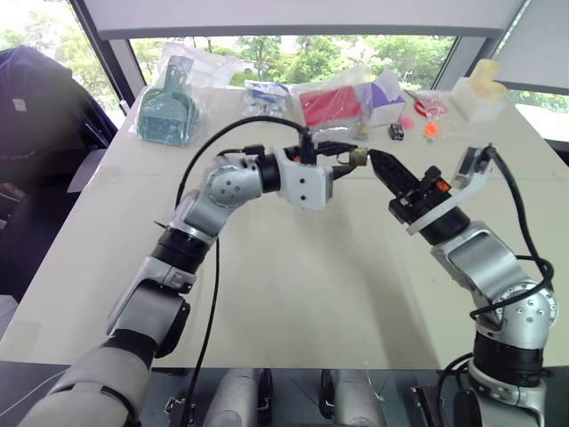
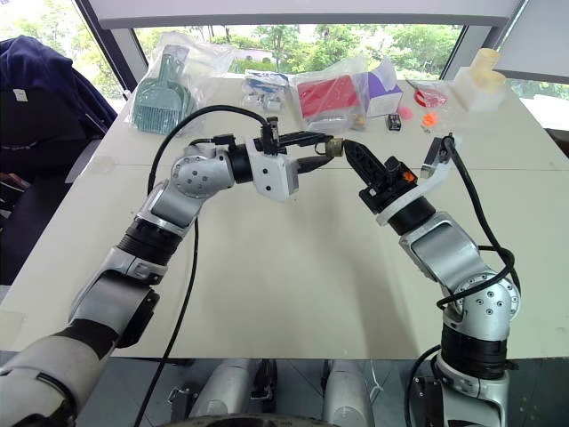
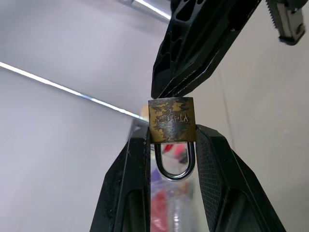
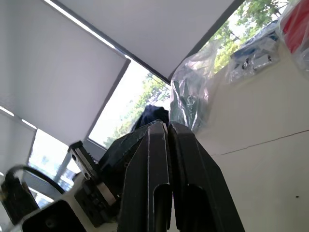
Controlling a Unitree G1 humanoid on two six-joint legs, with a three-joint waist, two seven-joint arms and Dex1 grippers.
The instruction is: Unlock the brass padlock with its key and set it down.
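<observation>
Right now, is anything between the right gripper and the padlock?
Nothing visible. The left gripper holds the padlock above the table, and the shut right gripper has its tips right at the lock's body.

The padlock (image 3: 171, 120) is tarnished, blotchy brass with a smooth shiny steel shackle; the black fingers (image 3: 212, 169) gripping it look matt, ribbed plastic.

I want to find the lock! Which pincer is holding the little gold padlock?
The left pincer. It grips the brass padlock between its fingers, shackle loop pointing back toward the wrist. The right pincer is shut, its tip meeting the padlock's far end.
</observation>
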